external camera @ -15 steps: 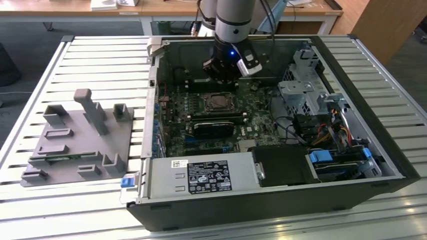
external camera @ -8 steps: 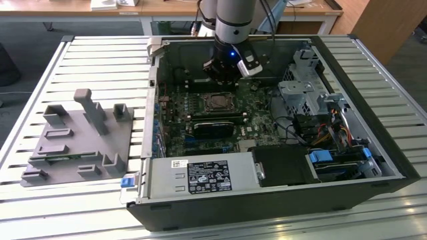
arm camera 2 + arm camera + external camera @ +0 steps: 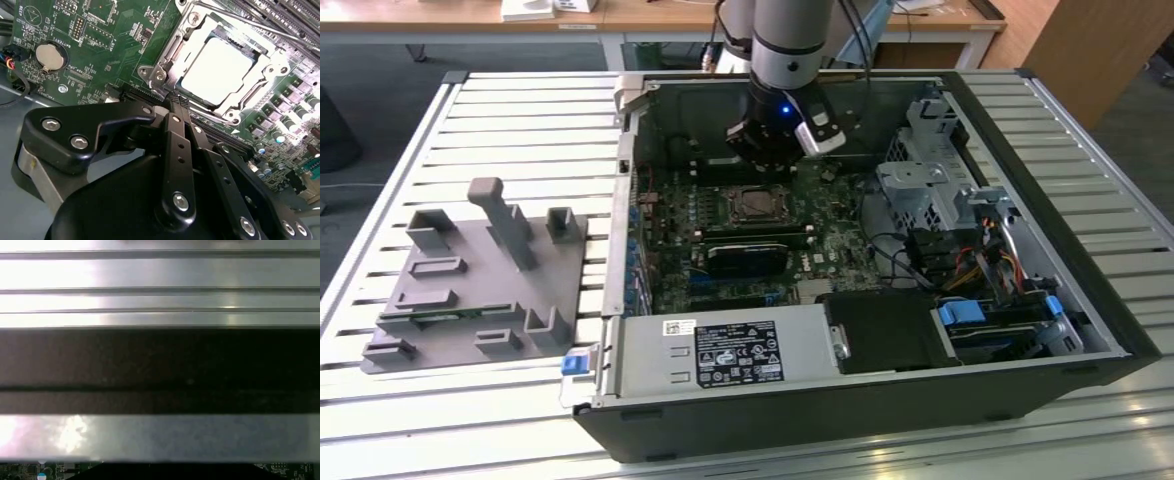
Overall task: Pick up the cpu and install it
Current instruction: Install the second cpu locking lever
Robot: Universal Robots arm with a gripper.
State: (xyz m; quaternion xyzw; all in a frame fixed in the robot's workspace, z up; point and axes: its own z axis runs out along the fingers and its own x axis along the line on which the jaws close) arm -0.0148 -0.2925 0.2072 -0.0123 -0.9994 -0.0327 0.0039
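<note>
The fingers (image 3: 175,107) were pressed together with nothing between them, hovering just beside the socket (image 3: 225,70) on the motherboard (image 3: 105,45), where the cpu (image 3: 222,70) already lay seated flat inside the metal frame, apparently released there.

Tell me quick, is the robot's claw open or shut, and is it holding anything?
Claw: shut, holding nothing; the cpu sits in the socket on the motherboard.

a pale slatted metal table (image 3: 520,120) fills the foreground; at twelve o'clock a wooden desk (image 3: 654,15) stands on grey floor (image 3: 387,70).
</note>
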